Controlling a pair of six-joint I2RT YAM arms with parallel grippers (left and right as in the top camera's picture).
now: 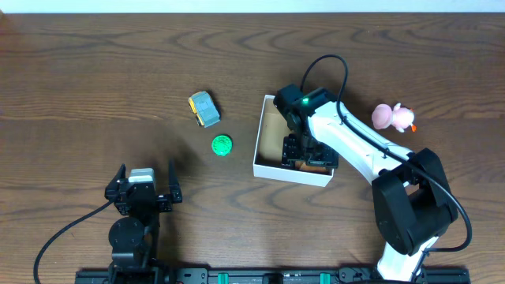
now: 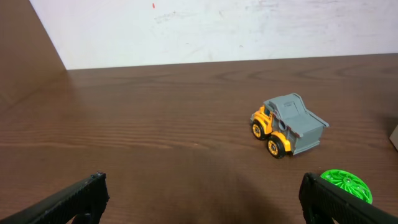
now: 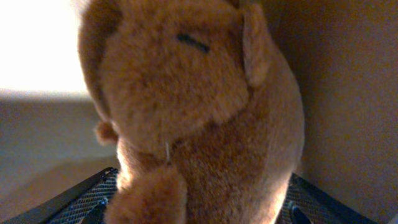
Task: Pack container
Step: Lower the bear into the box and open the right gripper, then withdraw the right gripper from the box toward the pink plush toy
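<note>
Plush [image 3: 205,118] in right pincer [image 1: 304,155], beside container [image 1: 288,173] wall

White right arm [image 1: 355,142] with black joints, green light [image 1: 302,100] and looping black cable [image 1: 327,57]; left arm [image 1: 130,225] black, grey-topped.

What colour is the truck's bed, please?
Grey; the truck shows best in the left wrist view.

Counted on inspection: one box [image 1: 258,139], one truck [image 1: 204,109], one green disc [image 1: 222,145], one pink toy [image 1: 392,117], one plush [image 3: 199,124]. Two grippers are recorded: left gripper [image 1: 147,169] and right gripper [image 1: 304,155].
</note>
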